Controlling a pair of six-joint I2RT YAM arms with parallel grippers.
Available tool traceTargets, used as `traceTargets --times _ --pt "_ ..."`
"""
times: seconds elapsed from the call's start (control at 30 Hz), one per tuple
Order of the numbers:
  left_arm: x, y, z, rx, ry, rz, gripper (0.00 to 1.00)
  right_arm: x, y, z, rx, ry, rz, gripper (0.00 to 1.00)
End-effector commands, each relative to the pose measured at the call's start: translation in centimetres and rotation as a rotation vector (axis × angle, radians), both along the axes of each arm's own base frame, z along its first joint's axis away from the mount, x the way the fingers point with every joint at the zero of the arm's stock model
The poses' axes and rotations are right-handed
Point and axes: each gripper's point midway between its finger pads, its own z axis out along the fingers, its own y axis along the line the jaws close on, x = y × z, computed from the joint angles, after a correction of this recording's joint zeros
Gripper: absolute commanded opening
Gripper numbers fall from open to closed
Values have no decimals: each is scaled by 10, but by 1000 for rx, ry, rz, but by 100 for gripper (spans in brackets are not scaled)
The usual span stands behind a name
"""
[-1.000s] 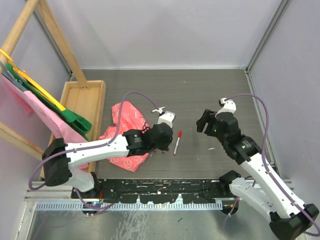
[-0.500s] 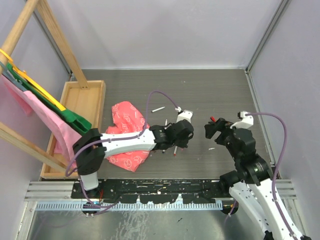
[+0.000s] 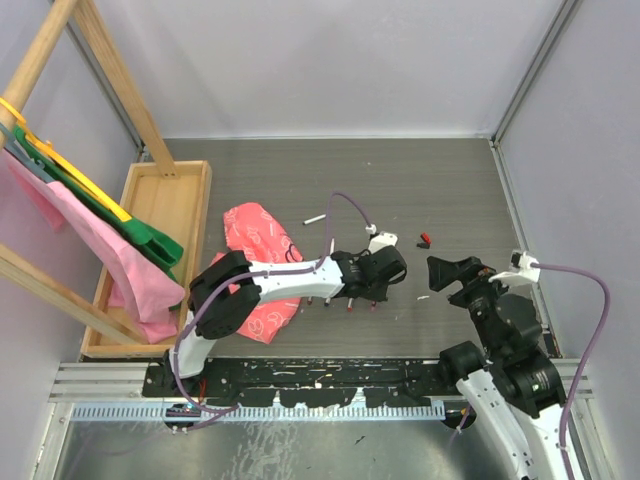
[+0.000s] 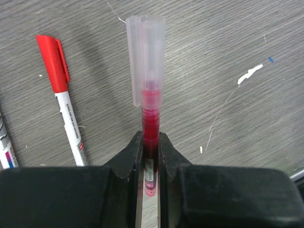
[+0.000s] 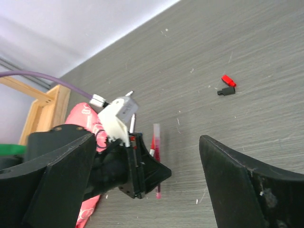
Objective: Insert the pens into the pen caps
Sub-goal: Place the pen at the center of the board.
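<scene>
My left gripper (image 4: 151,142) is shut on a pink-red pen (image 4: 150,111) whose far end sits inside a clear, translucent cap (image 4: 145,57). From the top it sits mid-table (image 3: 378,268). A white pen with a red cap (image 4: 61,95) lies on the table just left of the held one, and another pen (image 4: 4,149) shows at the left edge. My right gripper (image 5: 147,142) stands wide open with nothing between its fingers (image 5: 251,185), facing the left gripper. A loose red cap (image 5: 228,80) and a black cap (image 5: 226,91) lie together beyond it.
A crumpled pink patterned cloth (image 3: 255,270) lies under the left arm. One white pen (image 3: 316,218) rests behind it. A wooden tray (image 3: 165,215) stands at the far left beside a wooden rack with hanging cloths (image 3: 60,190).
The left arm has carried the held pen to the right. The right arm has drawn back toward the near right and its jaws have widened, uncovering the small red and black caps.
</scene>
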Motion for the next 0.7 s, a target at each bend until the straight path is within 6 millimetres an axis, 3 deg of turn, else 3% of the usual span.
traceTargets --times 0.0,0.13,0.47,0.67 --pt "9 -7 7 -8 16 31 1 -14 -3 48 45 -180 16 95" --pt "11 -8 -2 15 36 27 3 -23 5 60 54 -252 82 94" --pt "11 -3 -17 57 60 36 25 -16 10 48 24 -191 97 94" --pt "12 0 -20 44 81 39 26 -14 11 43 25 -175 100 94"
